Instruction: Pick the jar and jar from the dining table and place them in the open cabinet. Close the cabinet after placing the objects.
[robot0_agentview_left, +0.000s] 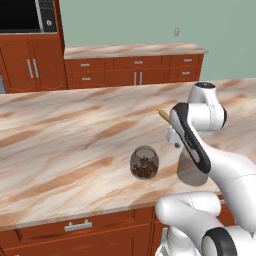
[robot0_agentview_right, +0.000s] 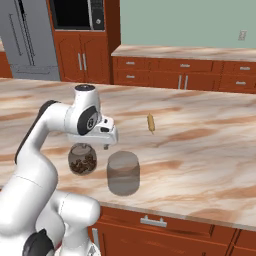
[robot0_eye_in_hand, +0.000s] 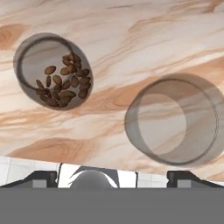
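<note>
Two jars stand near the front edge of the marble dining table (robot0_agentview_left: 60, 145) (robot0_agentview_right: 200, 150). The rounded jar with brown nuts (robot0_agentview_left: 144, 162) (robot0_agentview_right: 82, 159) (robot0_eye_in_hand: 54, 72) is on the left. The taller smoky-grey jar (robot0_agentview_left: 190, 172) (robot0_agentview_right: 123, 173) (robot0_eye_in_hand: 175, 120) stands to its right, partly behind my arm in the left base view. My gripper (robot0_agentview_left: 176, 145) (robot0_agentview_right: 106, 146) (robot0_eye_in_hand: 111, 177) hangs above the table, pointing down between and slightly behind the two jars. It is open and holds nothing. The open cabinet is out of view.
A small tan stick (robot0_agentview_left: 163, 115) (robot0_agentview_right: 150, 123) lies on the table beyond the jars. Drawers with silver handles (robot0_agentview_left: 77, 226) (robot0_agentview_right: 153, 221) sit under the table's front edge. Across the room are a counter with drawers (robot0_agentview_left: 135, 65), shut tall doors (robot0_agentview_left: 30, 65) and a grey fridge (robot0_agentview_right: 25, 40).
</note>
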